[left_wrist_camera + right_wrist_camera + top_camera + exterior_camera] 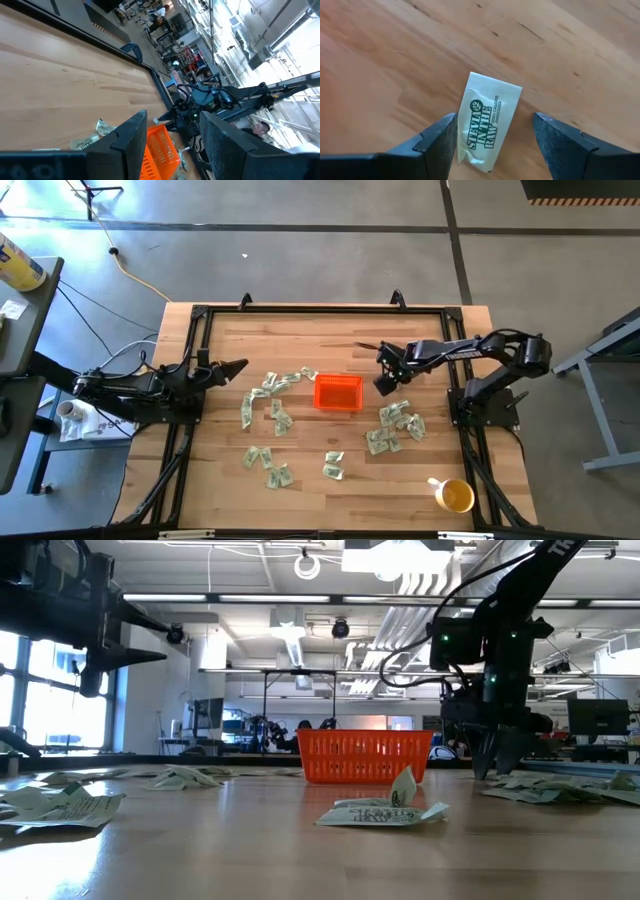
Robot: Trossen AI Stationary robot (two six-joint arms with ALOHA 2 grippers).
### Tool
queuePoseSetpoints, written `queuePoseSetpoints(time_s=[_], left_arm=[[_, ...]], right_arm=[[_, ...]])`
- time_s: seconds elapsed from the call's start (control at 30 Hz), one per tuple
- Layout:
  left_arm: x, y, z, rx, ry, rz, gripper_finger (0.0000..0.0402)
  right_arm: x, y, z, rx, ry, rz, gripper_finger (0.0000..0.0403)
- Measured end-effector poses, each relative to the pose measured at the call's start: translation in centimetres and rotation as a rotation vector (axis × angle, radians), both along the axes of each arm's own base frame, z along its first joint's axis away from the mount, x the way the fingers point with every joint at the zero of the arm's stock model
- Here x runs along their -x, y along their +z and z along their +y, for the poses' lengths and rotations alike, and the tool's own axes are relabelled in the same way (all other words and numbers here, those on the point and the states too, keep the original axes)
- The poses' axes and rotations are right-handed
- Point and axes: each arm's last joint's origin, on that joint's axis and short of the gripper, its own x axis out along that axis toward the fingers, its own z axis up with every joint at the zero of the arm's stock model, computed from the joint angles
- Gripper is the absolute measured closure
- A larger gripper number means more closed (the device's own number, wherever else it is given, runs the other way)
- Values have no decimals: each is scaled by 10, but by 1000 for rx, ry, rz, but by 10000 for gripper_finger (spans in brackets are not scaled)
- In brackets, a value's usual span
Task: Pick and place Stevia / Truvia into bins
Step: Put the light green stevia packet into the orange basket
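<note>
Nearest packet: in the right wrist view you see one Stevia packet (487, 120) flat on the wood, printed side up, between the two dark fingers (437, 142).
Right jaws: spread; right gripper (385, 383) hangs over that packet, the fingers at either side of it and not pressing on it; it sits just right of the orange bin (338, 393).
Left jaws: spread, holding nothing; left gripper (236, 367) waits at the surface's left edge, pointing toward the middle.
Orange bin: near the middle of the surface (300, 485); you cannot tell from these views what it holds.
Other packets: loose packets (270, 405) lie left of the bin, a cluster (395, 428) right of it, a few more (333, 466) toward the front.
Yellow cup: front right corner (455, 496), well apart from the bin.
</note>
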Motion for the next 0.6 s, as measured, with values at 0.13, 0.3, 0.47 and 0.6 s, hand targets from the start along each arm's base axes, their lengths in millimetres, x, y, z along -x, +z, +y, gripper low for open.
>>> queuePoseSetpoints(time_s=[0.13,0.3,0.47,0.6], left_arm=[[0,0,0,0,0,0,186],[0,0,0,-1,11,0,186],[0,0,0,-1,20,0,186],[0,0,1,-1,20,0,186]], right_arm=[[1,0,0,25,-4,14,166],[0,0,-1,27,-6,8,233],[0,-1,-1,5,24,-1,316],[-3,0,-1,-19,23,-40,382]])
